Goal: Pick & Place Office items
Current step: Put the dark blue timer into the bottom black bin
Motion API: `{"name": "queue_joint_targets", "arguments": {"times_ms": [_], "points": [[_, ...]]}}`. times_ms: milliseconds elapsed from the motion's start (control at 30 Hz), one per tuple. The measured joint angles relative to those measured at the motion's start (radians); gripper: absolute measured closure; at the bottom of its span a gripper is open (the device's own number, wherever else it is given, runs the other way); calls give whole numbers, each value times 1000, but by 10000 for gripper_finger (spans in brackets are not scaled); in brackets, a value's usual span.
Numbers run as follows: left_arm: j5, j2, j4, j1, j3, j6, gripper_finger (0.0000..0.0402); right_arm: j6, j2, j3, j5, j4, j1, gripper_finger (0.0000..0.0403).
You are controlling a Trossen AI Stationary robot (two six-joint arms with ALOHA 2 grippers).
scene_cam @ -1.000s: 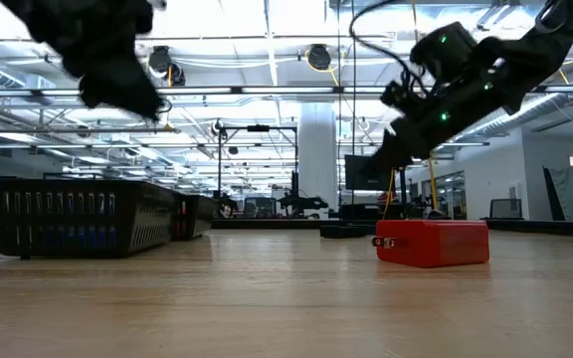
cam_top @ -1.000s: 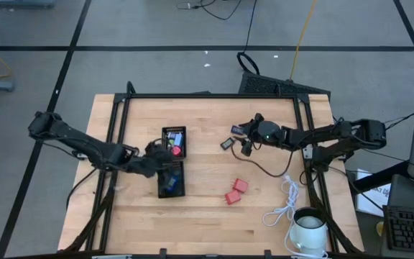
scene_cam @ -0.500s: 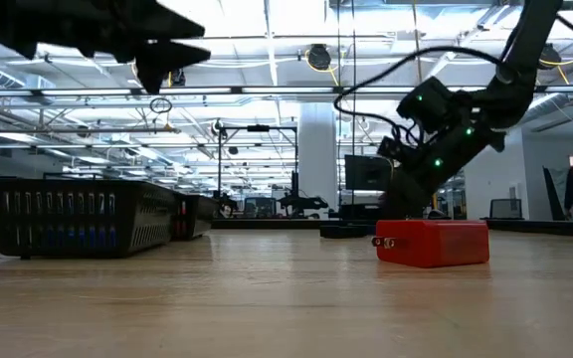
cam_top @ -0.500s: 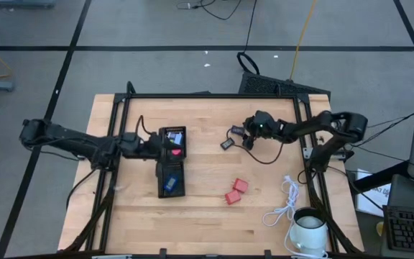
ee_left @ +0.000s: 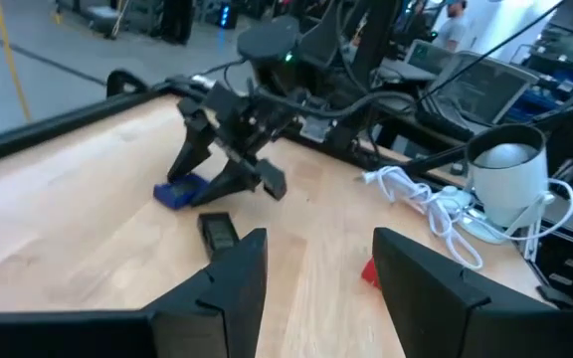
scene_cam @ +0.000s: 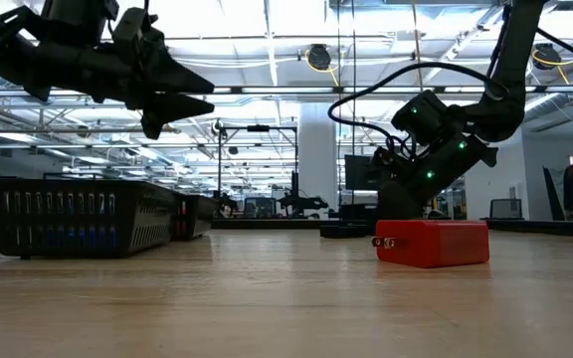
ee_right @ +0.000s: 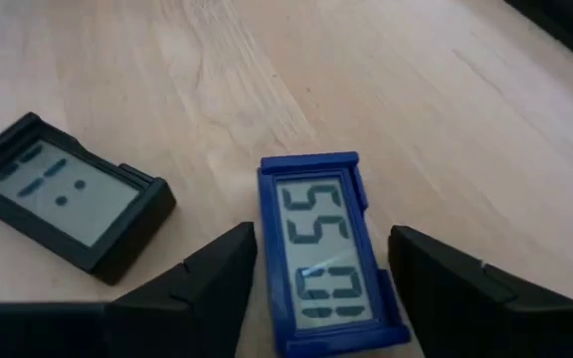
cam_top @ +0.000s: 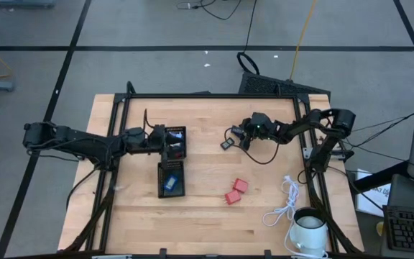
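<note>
Office items lie scattered: a blue display block (ee_right: 326, 249) and a black display block (ee_right: 68, 204) fill the right wrist view, where digits show that the high view cannot resolve. Right gripper (cam_top: 244, 137), upper centre of the high view, has its fingers spread either side of the blue block without touching it. Left gripper (cam_top: 162, 140), left of centre, is parted and empty over the black tray (cam_top: 172, 191), which holds a blue piece (cam_top: 169, 183) and a red piece (cam_top: 176, 151). Two red blocks (cam_top: 236, 191) lie lower centre.
</note>
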Motion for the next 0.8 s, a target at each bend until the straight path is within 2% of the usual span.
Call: {"name": "queue_joint_targets", "arguments": {"times_ms": [200, 500, 667, 800], "points": [[-28, 5, -1, 6, 0, -10, 215, 17, 0, 0, -17, -18, 0, 257], [-48, 5, 1, 6, 0, -47, 215, 18, -20, -2, -25, 17, 7, 259], [-135, 5, 27, 6, 1, -89, 215, 12, -127, -4, -143, 90, 52, 259], [-180, 5, 27, 6, 2, -102, 215, -33, -221, -5, -147, 80, 120, 259]]}}
